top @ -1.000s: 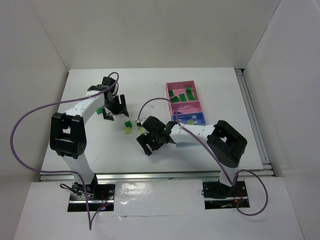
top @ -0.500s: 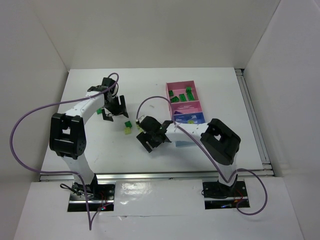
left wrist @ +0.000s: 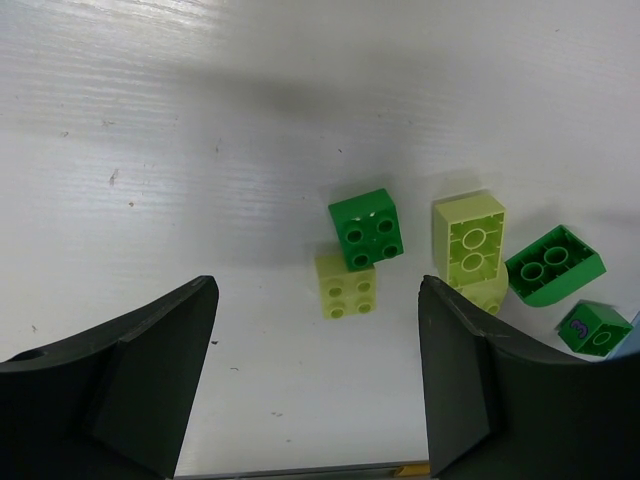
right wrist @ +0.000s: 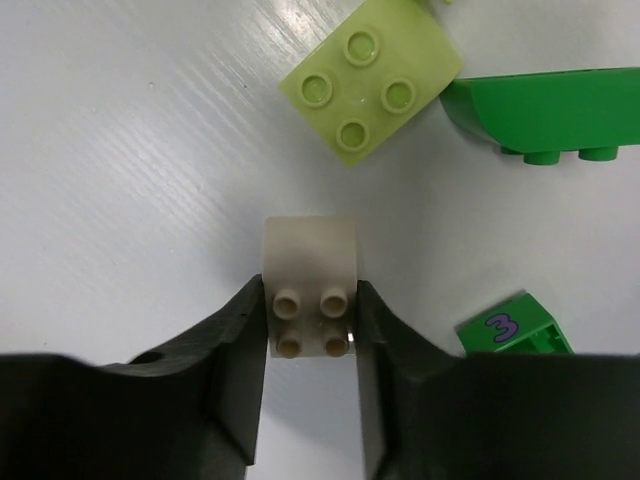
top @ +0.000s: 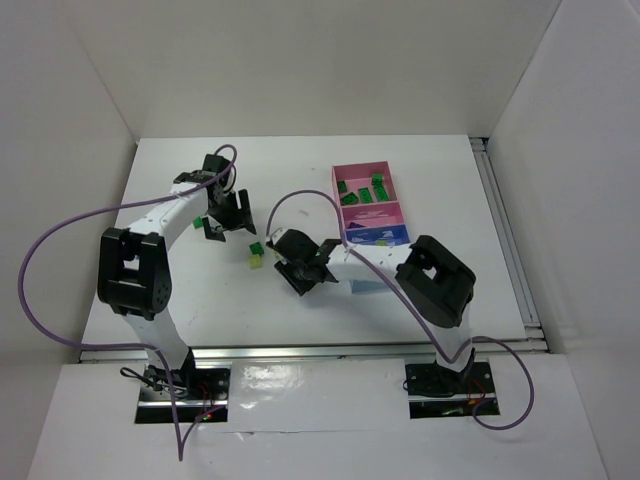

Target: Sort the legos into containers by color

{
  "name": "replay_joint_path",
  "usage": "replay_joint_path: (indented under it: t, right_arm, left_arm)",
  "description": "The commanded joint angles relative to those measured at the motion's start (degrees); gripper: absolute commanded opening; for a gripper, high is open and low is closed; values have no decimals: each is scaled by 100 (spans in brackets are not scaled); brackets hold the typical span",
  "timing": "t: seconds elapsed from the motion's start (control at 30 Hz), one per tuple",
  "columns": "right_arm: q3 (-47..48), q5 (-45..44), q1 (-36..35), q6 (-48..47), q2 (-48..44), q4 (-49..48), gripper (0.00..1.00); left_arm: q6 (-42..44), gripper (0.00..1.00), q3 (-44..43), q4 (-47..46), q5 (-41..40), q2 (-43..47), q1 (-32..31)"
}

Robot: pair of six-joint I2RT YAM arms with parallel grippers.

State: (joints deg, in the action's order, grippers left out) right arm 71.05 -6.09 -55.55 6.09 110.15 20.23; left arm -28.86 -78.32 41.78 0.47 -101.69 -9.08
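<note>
A white table (top: 420, 170) with a faint brushed grain sat inside plain white walls. At the upper right of the top view stood the containers (top: 371, 212), smooth thin-walled plastic boxes joined in a row. The far pink bin (top: 352, 172) held several dark green bricks. The next pink bin (top: 385, 213) looked bare, though the view was too coarse to be sure. The periwinkle bin (top: 395, 237) came after it. The last bin was mostly hidden behind the right arm.

Loose legos (top: 257, 252) lay in a small cluster left of centre, between the two grippers.

The left gripper (left wrist: 312, 325) hung with its matte black fingers spread wide, touching nothing. Beyond it lay a glossy dark green square brick (left wrist: 367, 228) touching a pale four-stud brick (left wrist: 345, 285). To their right were an upturned pale brick (left wrist: 469, 238) showing hollow tubes and a rounded dark green brick (left wrist: 554, 265).

The right gripper (right wrist: 310, 335) pinched the cream-white brick (right wrist: 308, 262) at its studded end. Nearby lay a yellow-green four-stud brick (right wrist: 370, 80), a long dark green brick (right wrist: 545, 110) and a green wedge (right wrist: 510, 330) marked with a purple 3.
</note>
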Motion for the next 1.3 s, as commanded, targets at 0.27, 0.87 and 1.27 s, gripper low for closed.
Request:
replay_joint_path:
  t: [0.27, 0.87, 1.27]
  right_arm:
    - [-108, -1394, 105, 296, -1486, 367, 26]
    - [-2358, -2037, 1388, 2450, -3878, 930, 26]
    - [-1999, -1958, 1547, 2002, -3711, 798, 67]
  left_arm:
    - [-58, 85, -157, 32, 41, 35, 29]
    - [-111, 85, -648, 32, 225, -343, -23]
    - [-111, 85, -1000, 85, 278, -720, -76]
